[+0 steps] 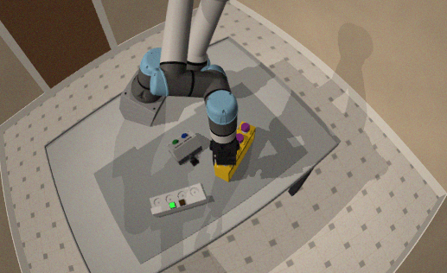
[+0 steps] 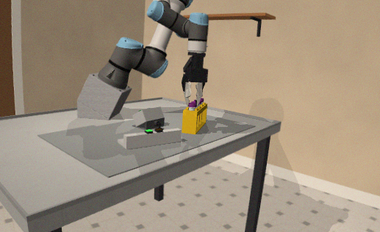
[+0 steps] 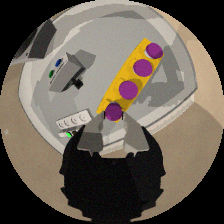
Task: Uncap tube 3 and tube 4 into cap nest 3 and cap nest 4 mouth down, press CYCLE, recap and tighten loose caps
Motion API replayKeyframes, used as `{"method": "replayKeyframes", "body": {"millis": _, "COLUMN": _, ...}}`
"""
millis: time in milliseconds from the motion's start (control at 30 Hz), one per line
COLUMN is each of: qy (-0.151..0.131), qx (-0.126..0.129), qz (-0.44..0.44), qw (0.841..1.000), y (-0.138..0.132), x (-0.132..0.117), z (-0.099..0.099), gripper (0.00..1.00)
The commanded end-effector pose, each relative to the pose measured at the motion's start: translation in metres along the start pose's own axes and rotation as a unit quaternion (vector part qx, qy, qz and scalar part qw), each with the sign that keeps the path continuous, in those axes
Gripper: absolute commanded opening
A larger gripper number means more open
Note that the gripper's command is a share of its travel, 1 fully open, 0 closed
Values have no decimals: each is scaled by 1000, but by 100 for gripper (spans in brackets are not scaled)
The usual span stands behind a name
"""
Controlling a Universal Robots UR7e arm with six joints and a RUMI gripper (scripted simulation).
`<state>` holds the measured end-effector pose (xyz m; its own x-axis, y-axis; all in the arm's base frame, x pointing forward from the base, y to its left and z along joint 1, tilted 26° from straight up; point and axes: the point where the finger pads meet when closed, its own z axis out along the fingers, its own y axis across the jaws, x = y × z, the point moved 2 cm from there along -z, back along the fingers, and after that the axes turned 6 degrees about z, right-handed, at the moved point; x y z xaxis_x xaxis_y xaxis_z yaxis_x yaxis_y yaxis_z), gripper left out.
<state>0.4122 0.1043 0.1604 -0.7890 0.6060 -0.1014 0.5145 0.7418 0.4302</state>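
The yellow decapping station (image 1: 223,172) (image 2: 189,122) (image 3: 103,107) carries four purple caps in the wrist view. My gripper (image 2: 192,103) (image 3: 113,111) is shut on the cap of tube 4 (image 3: 113,111), at the station's right end, with the cap at the tube. The cap of tube 3 (image 3: 128,90), cap of tube 2 (image 3: 143,67) and cap of tube 1 (image 3: 154,50) sit on their tubes; some white shows beside the tube 1 cap. How far each is screwed down I cannot tell. The white cap tray (image 1: 203,199) (image 2: 153,140) has empty nests. Its green lamp (image 1: 172,205) (image 2: 148,131) (image 3: 69,135) is lit; its amber lamp (image 1: 181,202) is dark.
The grey key housing (image 1: 186,149) (image 3: 71,74) stands between the arm's base and the cap tray, with the blue CYCLE key (image 1: 184,136) (image 3: 59,63) and green READY key (image 1: 175,142) (image 3: 51,74). A small black part (image 1: 194,161) (image 3: 77,83) sticks out beside it.
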Motion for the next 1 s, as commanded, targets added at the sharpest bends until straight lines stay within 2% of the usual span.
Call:
{"method": "replayKeyframes", "body": {"millis": 0, "qy": 0, "qx": 0, "qz": 0, "qw": 1000, "y": 0, "x": 0, "z": 0, "gripper": 0}}
{"method": "replayKeyframes", "body": {"millis": 133, "qy": 0, "qx": 0, "qz": 25, "qw": 1000, "y": 0, "x": 0, "z": 0, "gripper": 0}}
{"method": "replayKeyframes", "body": {"millis": 333, "qy": 0, "qx": 0, "qz": 174, "qw": 985, "y": 0, "x": 0, "z": 0, "gripper": 0}}
{"method": "replayKeyframes", "body": {"millis": 467, "qy": 0, "qx": 0, "qz": 271, "qw": 963, "y": 0, "x": 0, "z": 0, "gripper": 0}}
{"method": "replayKeyframes", "body": {"millis": 633, "qy": 0, "qx": 0, "qz": 389, "qw": 921, "y": 0, "x": 0, "z": 0, "gripper": 0}}
{"method": "replayKeyframes", "body": {"millis": 700, "qy": 0, "qx": 0, "qz": 389, "qw": 921, "y": 0, "x": 0, "z": 0, "gripper": 0}}
{"method": "replayKeyframes", "body": {"millis": 867, "qy": 0, "qx": 0, "qz": 500, "qw": 866, "y": 0, "x": 0, "z": 1, "gripper": 0}}
{"method": "replayKeyframes", "body": {"millis": 967, "qy": 0, "qx": 0, "qz": 500, "qw": 866, "y": 0, "x": 0, "z": 1, "gripper": 0}}
